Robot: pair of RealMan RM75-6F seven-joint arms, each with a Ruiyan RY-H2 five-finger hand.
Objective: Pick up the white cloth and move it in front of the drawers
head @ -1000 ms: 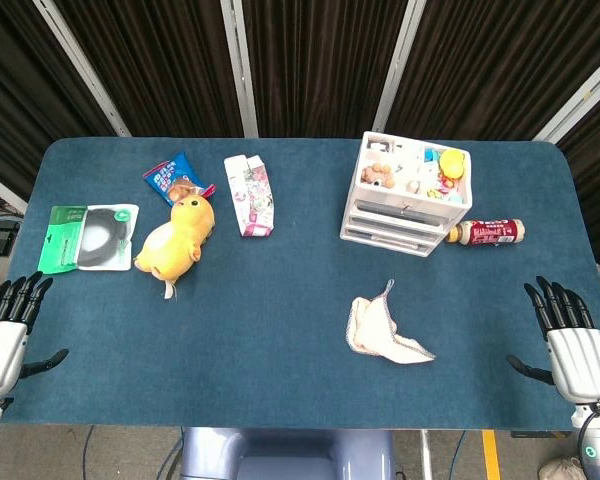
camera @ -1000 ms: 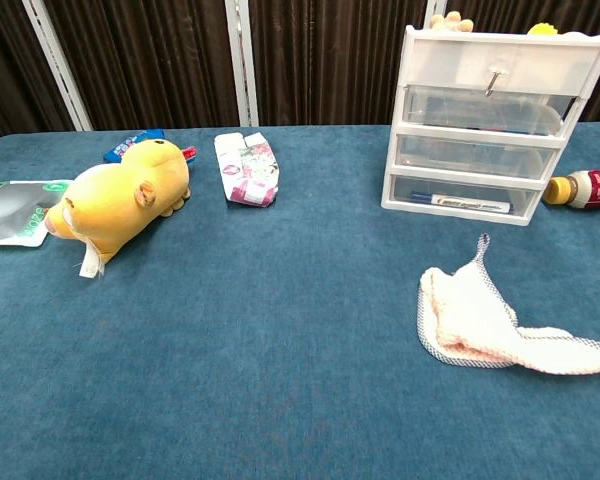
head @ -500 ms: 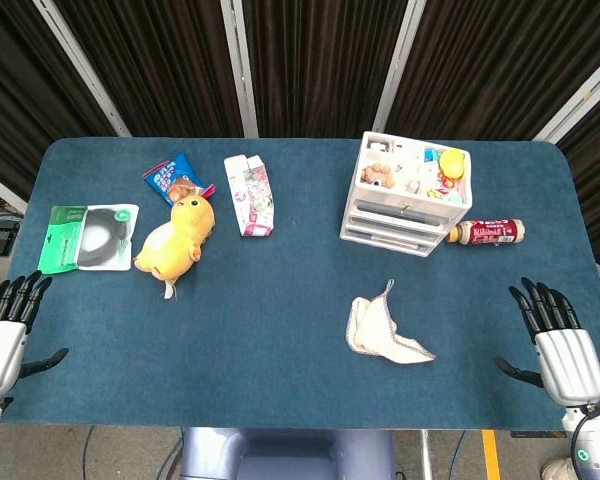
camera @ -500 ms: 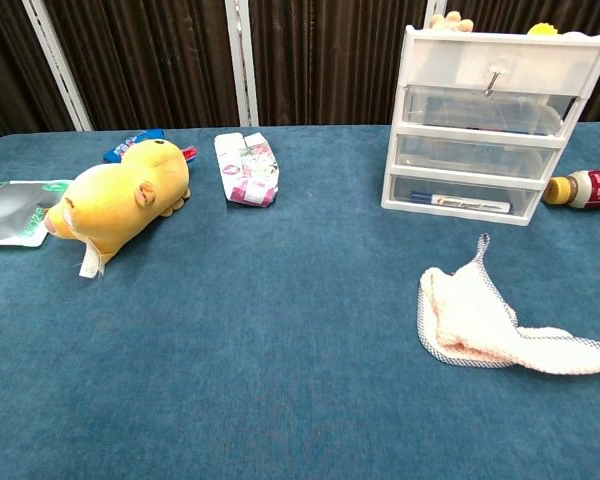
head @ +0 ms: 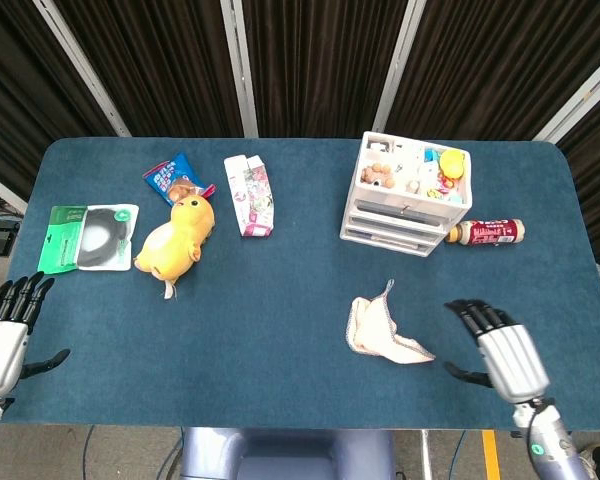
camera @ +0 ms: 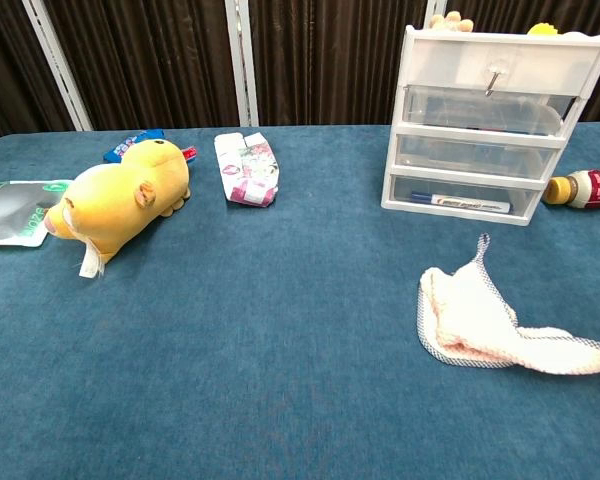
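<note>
The white cloth (head: 383,329) lies crumpled on the blue table, a short way in front of the white drawers (head: 408,195); the chest view shows the cloth (camera: 485,325) low at the right and the drawers (camera: 495,125) behind it. My right hand (head: 500,351) hovers over the table just right of the cloth, fingers spread, holding nothing. My left hand (head: 5,335) rests at the table's near left edge, fingers apart and empty. Neither hand appears in the chest view.
A yellow plush duck (head: 176,237), a snack bag (head: 176,179), a pink-patterned carton (head: 249,194) and a green-and-white packet (head: 93,237) lie on the left half. A bottle (head: 487,232) lies right of the drawers.
My right hand has moved left from the table's right edge to just beside the cloth. The left hand and the cloth have not moved.
</note>
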